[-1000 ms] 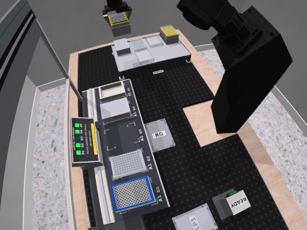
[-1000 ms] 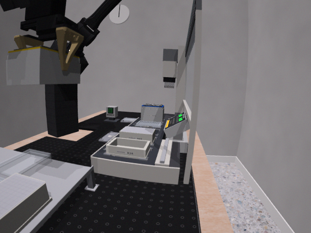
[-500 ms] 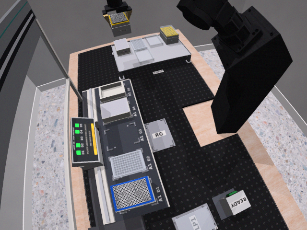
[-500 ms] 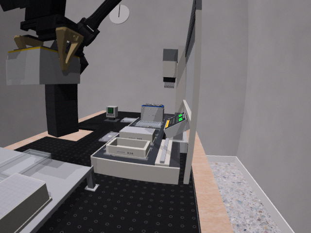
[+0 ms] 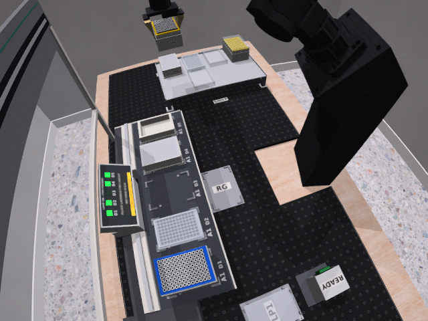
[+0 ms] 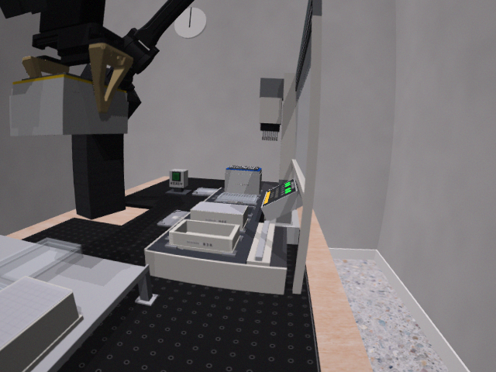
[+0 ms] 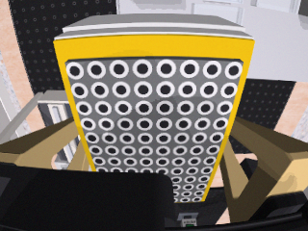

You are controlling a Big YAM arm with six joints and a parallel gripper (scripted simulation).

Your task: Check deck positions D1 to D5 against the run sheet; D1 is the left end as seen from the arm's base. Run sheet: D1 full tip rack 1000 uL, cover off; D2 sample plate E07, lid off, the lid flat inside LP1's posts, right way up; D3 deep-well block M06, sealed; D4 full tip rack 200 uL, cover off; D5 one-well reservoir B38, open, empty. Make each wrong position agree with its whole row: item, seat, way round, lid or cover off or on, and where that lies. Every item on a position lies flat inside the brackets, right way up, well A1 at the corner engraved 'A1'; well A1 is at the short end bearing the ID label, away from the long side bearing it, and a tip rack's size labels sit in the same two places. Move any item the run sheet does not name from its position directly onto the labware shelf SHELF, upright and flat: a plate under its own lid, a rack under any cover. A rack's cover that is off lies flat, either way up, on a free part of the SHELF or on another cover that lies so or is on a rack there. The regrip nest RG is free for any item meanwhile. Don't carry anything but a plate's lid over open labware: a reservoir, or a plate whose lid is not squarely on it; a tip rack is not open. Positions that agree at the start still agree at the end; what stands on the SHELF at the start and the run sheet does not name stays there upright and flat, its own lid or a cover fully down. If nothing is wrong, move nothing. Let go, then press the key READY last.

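Matte black arm point(image 5: 345, 103) — blocky, boxy links, black pincer point(image 6: 72, 74) body, tan wedge-shaped fingers point(image 6: 105, 70) — no markings visible

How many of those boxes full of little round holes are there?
3: a yellow-rimmed one gripped in the end effector high beyond the shelf, another yellow one on the shelf, a blue one at D1.

The LP1 pad point(image 5: 273, 307) is cut off by the top view's lower edge; the shelf label point(image 5: 220, 100) is too small to read.
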